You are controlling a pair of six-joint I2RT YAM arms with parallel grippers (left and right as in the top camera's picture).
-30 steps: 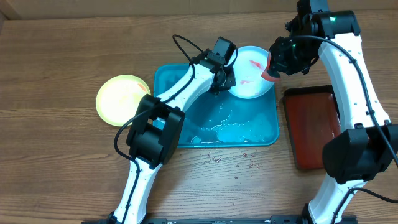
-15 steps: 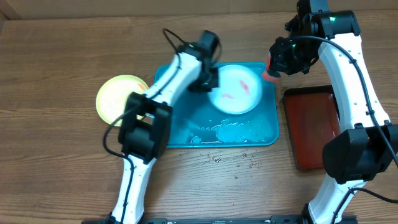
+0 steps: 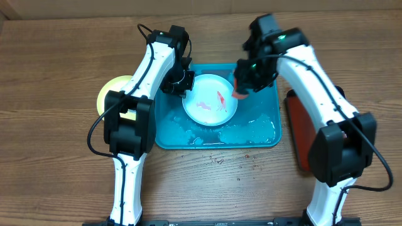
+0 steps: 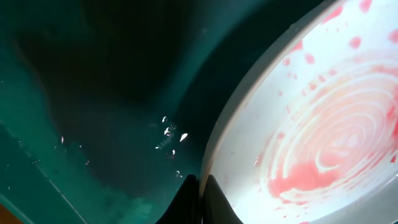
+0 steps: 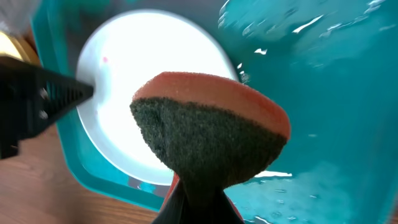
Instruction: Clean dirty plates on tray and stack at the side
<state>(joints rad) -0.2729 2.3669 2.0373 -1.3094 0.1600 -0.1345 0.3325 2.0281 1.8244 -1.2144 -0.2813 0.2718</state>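
A white plate [image 3: 210, 100] with red smears lies in the teal tray [image 3: 267, 139]. My left gripper [image 3: 185, 90] is shut on its left rim; the left wrist view shows the rim pinched between the fingertips [image 4: 200, 190], the smeared plate [image 4: 323, 124] to the right. My right gripper [image 3: 245, 85] is shut on a red sponge [image 3: 239, 89] at the plate's right edge. Its dark scouring face [image 5: 211, 134] hangs above the plate [image 5: 143, 74]. A yellow-green plate [image 3: 112, 94] sits on the table left of the tray, partly hidden by the left arm.
A dark red-brown tray [image 3: 300, 129] lies right of the teal tray, partly behind the right arm. Water pools along the teal tray's front [image 3: 242, 133]. Droplets [image 3: 239, 166] dot the wooden table in front of it.
The left gripper has drawn the white plate from the tray's back right corner toward its middle. The right arm has swung left, bringing the sponge to the plate's right edge.
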